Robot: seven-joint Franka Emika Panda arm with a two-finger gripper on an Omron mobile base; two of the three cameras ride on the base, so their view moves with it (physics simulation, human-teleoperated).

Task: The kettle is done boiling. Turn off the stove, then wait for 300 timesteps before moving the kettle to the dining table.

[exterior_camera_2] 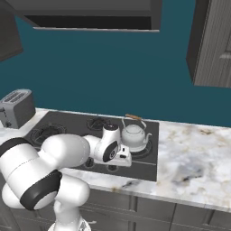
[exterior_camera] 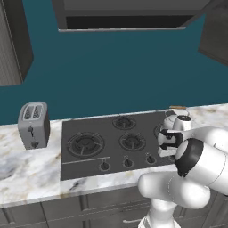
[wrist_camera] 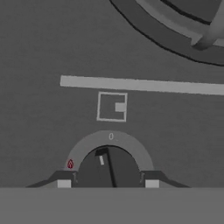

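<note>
Because the stove [exterior_camera: 111, 142] must go off first, the hand [wrist_camera: 108, 183] sits low over a knob [wrist_camera: 108, 168] at the cooktop's front right, its fingers [wrist_camera: 64, 181] half spread and flanking the knob on either side, not gripping it. The kettle [exterior_camera_2: 134, 135] stands on the right rear burner just behind, untouched, on the marble surface's [exterior_camera_2: 194, 158] cooktop.

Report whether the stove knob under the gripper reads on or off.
Off, it seems: the knob has its white pointer mark aimed near the 0 above it, away from the red flame symbol.
</note>
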